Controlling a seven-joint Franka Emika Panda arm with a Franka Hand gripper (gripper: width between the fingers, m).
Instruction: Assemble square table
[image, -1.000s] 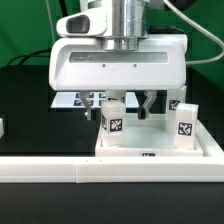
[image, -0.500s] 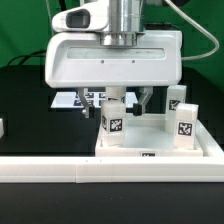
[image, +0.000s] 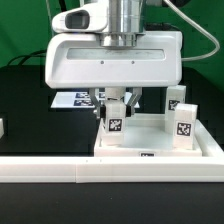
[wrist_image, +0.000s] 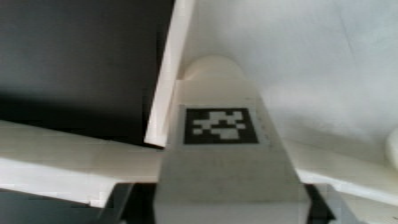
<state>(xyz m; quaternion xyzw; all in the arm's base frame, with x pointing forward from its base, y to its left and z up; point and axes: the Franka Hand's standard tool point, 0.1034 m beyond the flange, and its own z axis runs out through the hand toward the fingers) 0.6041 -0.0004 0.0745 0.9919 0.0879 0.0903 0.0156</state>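
A white leg block (image: 114, 121) with a black-and-white tag stands upright in the near corner, at the exterior view's left, of the square white slab (image: 152, 138). My gripper (image: 116, 100) hangs straight over it, one finger on each side of the block's top, closed against it. In the wrist view the leg block (wrist_image: 222, 120) fills the gap between the two dark fingers (wrist_image: 135, 203), and the gripper (wrist_image: 222, 208) is shut on it. The slab (wrist_image: 329, 70) lies beneath.
Two more tagged leg blocks (image: 186, 122) (image: 176, 100) stand on the slab at the exterior view's right. The marker board (image: 72, 100) lies behind on the black table. A long white border rail (image: 60, 170) runs along the front. A small white part (image: 2, 127) sits at the left edge.
The fingers have moved inward from both sides and now press against the leg block. The hand and the block have stayed in place.
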